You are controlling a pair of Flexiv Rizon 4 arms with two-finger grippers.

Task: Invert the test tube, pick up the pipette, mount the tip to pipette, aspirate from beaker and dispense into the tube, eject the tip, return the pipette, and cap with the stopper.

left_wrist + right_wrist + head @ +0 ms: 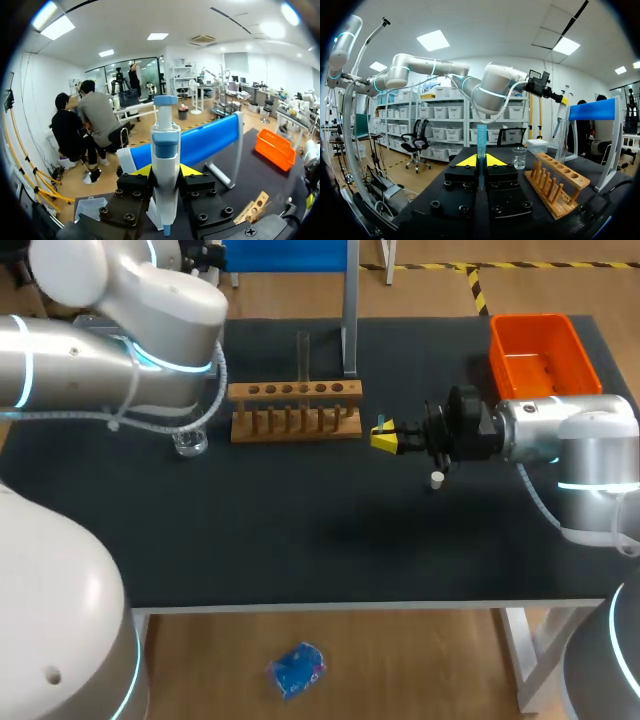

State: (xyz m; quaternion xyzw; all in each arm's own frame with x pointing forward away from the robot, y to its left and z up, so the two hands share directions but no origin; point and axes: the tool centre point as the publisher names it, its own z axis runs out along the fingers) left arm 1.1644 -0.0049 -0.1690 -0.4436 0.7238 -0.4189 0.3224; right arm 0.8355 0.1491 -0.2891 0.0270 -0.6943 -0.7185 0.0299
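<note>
L gripper (165, 172) is clamped on the pipette (165, 140). Both yellow fingers (141, 171) press its white body from either side, and the blue-and-white plunger end sticks out ahead of them. From the right wrist view the pipette hangs tilted in the air above the table's back left part, beyond the rack (295, 410). L arm (110, 350) covers the back left corner.

R gripper (385, 436) sits low over the surface right of centre, just beside the rack's right end. Its fingers pinch a see-through blue tip (481, 137), which stands up btwn the yellow pads.

The rack is wooden w/ a row of holes and sits near the back edge, approx mid-table. A clear test tube (302, 355) stands upright in it. A small glass beaker (190, 443) is on the surface just left of the rack, under the L arm. A white stopper (437, 478) lies on the surface near the R gripper on its front-edge side, not touching it. An orange bin (540, 355) is at the back right corner. A blue-topped stand (200, 142) is at the back edge, behind the rack.
</note>
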